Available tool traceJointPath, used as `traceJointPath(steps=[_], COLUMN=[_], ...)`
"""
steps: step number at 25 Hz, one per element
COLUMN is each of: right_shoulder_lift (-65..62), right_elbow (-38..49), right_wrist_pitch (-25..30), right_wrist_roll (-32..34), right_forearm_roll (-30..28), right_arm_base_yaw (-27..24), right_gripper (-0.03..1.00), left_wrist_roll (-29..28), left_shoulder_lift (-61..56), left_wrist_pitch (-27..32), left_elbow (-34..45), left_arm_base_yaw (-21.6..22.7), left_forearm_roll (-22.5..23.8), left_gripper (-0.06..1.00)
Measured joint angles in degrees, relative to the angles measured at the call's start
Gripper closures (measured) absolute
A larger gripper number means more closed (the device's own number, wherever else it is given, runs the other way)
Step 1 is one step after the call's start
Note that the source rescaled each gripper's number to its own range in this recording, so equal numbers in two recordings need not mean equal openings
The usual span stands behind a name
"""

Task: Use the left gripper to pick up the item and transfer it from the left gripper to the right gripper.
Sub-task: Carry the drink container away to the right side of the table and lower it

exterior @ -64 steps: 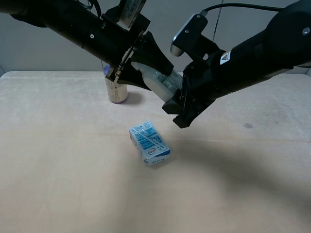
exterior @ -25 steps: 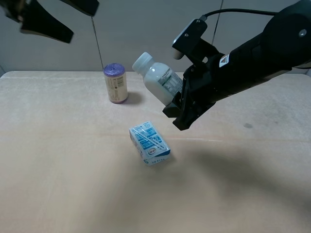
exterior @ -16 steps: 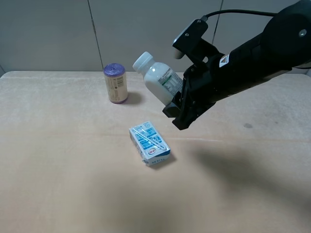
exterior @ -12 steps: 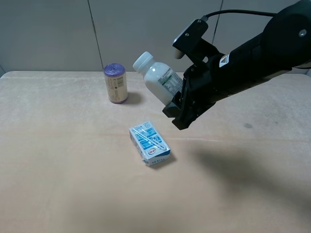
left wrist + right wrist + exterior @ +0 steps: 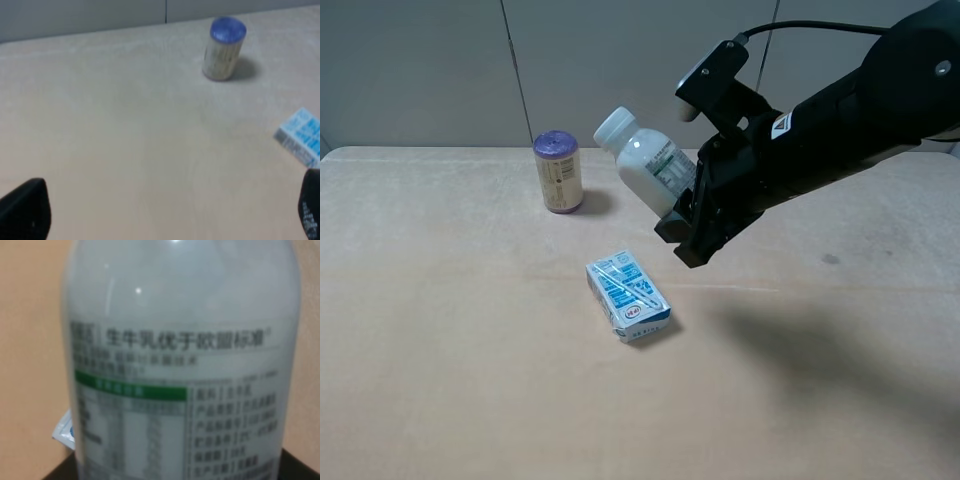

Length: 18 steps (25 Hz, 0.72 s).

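Observation:
The item, a white bottle (image 5: 645, 160) with a white cap, hangs tilted above the table, cap towards the upper left. My right gripper (image 5: 686, 203), on the black arm with the white sticker, is shut on the bottle's lower end. In the right wrist view the bottle (image 5: 180, 365) fills the frame, its printed label facing the camera. My left gripper is out of the exterior view. In the left wrist view it (image 5: 167, 215) is open and empty over bare table, with one fingertip (image 5: 25, 215) at each lower corner.
A purple-topped beige can (image 5: 558, 172) stands upright at the back of the table (image 5: 440, 380); it also shows in the left wrist view (image 5: 224, 48). A blue-and-white carton (image 5: 628, 296) lies flat below the held bottle, and shows at the left wrist view's edge (image 5: 300, 142).
The left gripper let go of the bottle and drew back up and left, out of the exterior view. The right gripper still holds the bottle in nearly the same place.

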Motion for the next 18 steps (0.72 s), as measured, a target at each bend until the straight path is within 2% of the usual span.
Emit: traceJointPath(steps=[6,10,18], right_shoulder_lift=[0.0,0.0,0.0], right_elbow=[0.0,0.0,0.0], right_wrist_pitch=[0.5,1.03,1.19], right_wrist_roll=[0.61,0.87,1.03], right_forearm_roll=[0.0,0.0,0.0], right_arm_base_yaw=[0.0,0.0,0.0], right_gripper=[0.92,0.92,0.92], left_wrist_roll=[-0.1,-1.33,-2.71], left_shoulder_lift=[-14.46,-21.69,-24.12], left_wrist_pitch=[0.0,0.0,0.0], left_elbow=[11.52,17.08,25.19], left_arm_base_yaw=[0.12,0.13,0.18], left_forearm_roll=[0.4,3.15,4.43], left_gripper=[0.0,0.03,0.06])
